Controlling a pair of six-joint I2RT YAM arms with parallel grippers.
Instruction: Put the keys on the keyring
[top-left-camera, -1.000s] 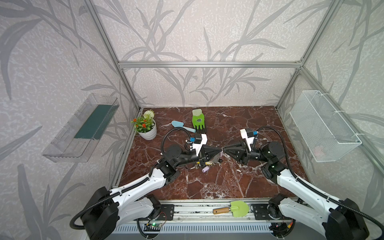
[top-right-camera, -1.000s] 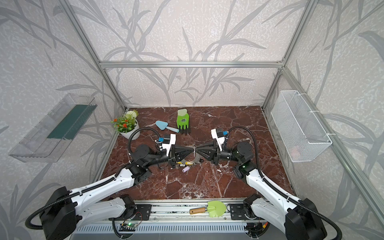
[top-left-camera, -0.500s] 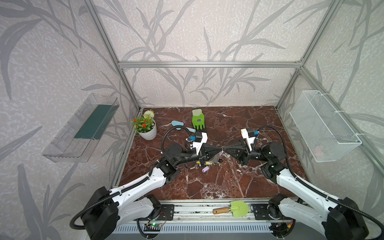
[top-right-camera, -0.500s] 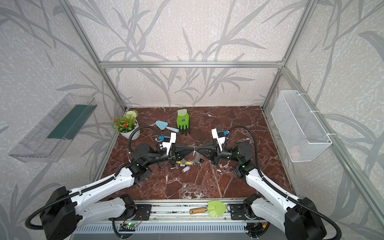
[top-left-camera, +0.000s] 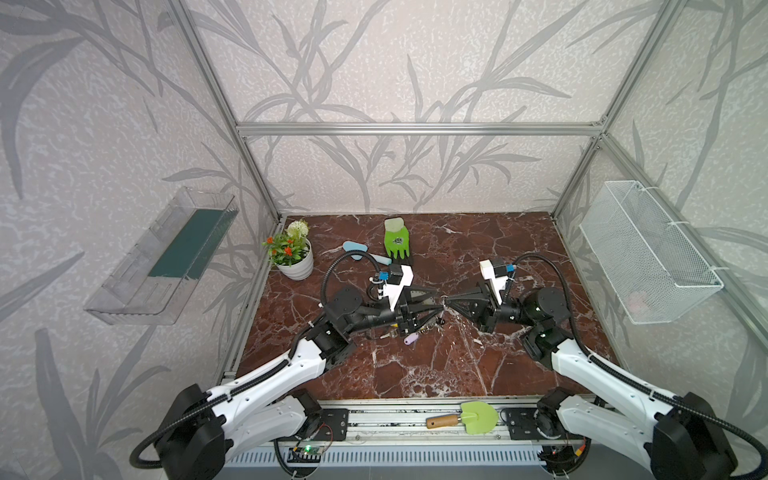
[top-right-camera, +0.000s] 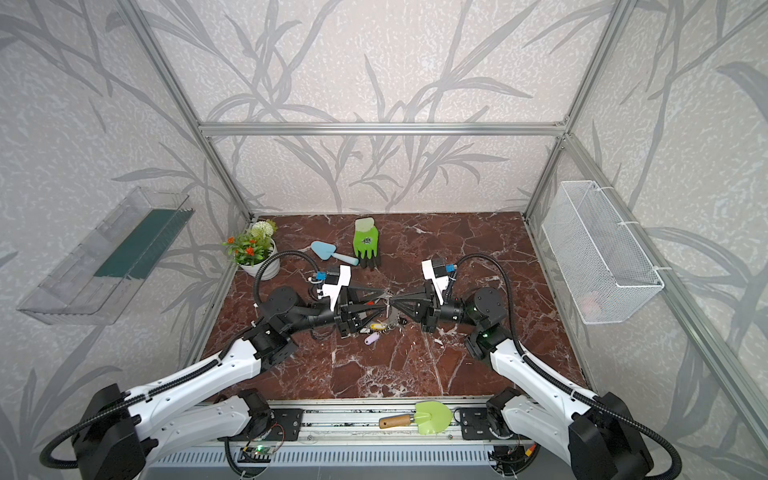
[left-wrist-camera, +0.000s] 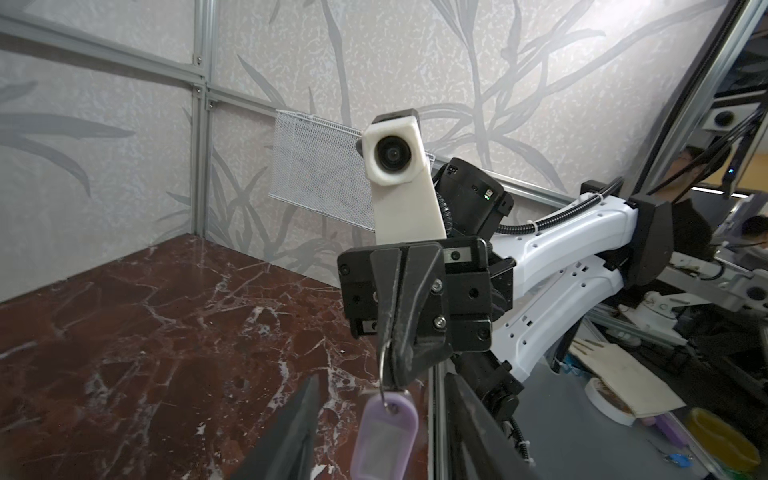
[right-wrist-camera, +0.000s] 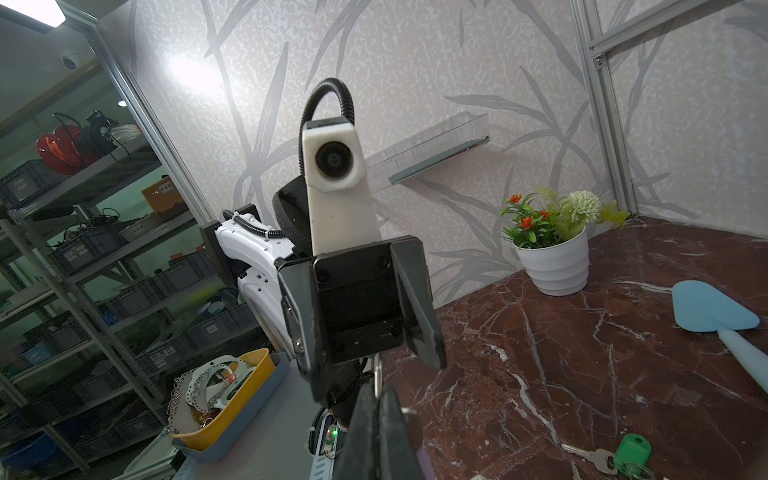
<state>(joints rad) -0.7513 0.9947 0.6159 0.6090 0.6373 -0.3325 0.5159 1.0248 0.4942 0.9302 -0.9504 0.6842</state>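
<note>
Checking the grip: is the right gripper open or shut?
Shut: the right gripper pinches a small silver ring, seen from the left wrist.

Lilac key tag (left-wrist-camera: 384, 436) hangs by its ring (left-wrist-camera: 380, 365).

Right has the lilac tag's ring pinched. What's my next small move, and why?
Probably back the left gripper straight away: its jaws stand open around the split ring, which the shut right gripper alone pinches, the lilac key tag hanging below.

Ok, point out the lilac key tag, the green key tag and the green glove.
lilac key tag (left-wrist-camera: 384, 436), left wrist view, plastic body.
green key tag (right-wrist-camera: 632, 451), right wrist view, plastic body.
green glove (top-left-camera: 397, 244), in a top view, palm.
</note>
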